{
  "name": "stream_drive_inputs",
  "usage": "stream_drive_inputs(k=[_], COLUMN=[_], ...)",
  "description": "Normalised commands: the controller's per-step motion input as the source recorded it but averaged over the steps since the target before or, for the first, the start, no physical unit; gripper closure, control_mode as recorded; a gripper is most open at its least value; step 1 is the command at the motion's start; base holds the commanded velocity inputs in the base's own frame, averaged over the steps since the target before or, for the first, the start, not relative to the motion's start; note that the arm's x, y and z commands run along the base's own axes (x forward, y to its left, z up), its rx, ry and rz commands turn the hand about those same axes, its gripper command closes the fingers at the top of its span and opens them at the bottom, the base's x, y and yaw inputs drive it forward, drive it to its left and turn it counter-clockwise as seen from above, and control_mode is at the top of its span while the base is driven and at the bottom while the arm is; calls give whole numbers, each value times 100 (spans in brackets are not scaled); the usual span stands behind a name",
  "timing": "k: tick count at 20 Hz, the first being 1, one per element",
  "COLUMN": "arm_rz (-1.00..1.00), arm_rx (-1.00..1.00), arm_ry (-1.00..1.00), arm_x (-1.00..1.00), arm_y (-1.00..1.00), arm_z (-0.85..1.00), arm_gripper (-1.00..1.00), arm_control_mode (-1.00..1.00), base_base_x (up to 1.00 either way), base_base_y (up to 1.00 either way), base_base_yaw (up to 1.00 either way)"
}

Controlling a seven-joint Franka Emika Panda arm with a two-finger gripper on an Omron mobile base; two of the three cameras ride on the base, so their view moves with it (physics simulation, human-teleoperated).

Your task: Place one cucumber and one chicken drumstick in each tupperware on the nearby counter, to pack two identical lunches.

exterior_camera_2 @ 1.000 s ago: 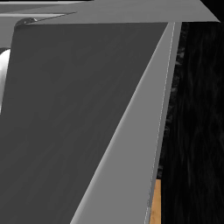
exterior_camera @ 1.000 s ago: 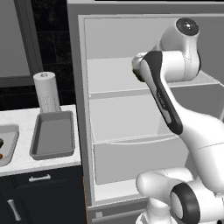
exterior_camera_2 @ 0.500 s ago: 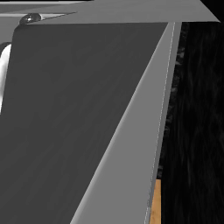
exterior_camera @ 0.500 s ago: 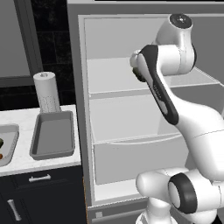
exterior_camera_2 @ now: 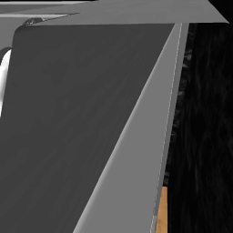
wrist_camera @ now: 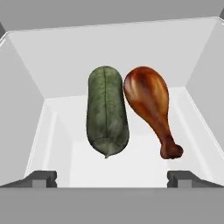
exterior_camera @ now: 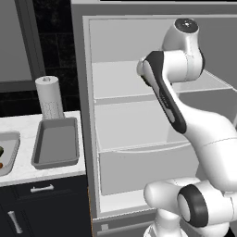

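Observation:
In the hand view a dark green cucumber [wrist_camera: 107, 111] and a glossy brown chicken drumstick [wrist_camera: 151, 107] lie side by side, touching, on the floor of a white fridge compartment. My gripper [wrist_camera: 112, 179] hovers short of them, open, and its two fingertips [wrist_camera: 41, 178] stand wider apart than the pair. On the counter [exterior_camera: 51, 170] left of the fridge sits the larger, darker tupperware [exterior_camera: 55, 143], with nothing in it. The smaller, lighter tupperware [exterior_camera: 10, 150] is cut off by the left edge, with small dark bits inside.
A paper towel roll [exterior_camera: 50, 97] stands behind the dark tray. The open fridge [exterior_camera: 139, 129] has pale shelves, and my arm reaches into its upper part. The grey fridge door [exterior_camera_2: 82, 127] blocks the right base view. Navy cabinets with silver handles [exterior_camera: 41, 188] sit below the counter.
The arm's upper joints have leaned slightly to the left in the left base view. The gripper has stayed open.

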Motion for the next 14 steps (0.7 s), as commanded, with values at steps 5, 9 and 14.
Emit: stream_drive_inputs(k=[5,9,14], arm_rz=[-3,-1,0], arm_rx=[2,6,4], arm_ry=[4,9,4], arm_x=[9,34,42], arm_y=[0,0,0], arm_z=[-14,-3,-12], arm_gripper=[-100,-100,-100], arm_control_mode=[-100,-100,-100], base_base_x=[0,0,0], base_base_y=[0,0,0], base_base_yaw=[0,0,0])
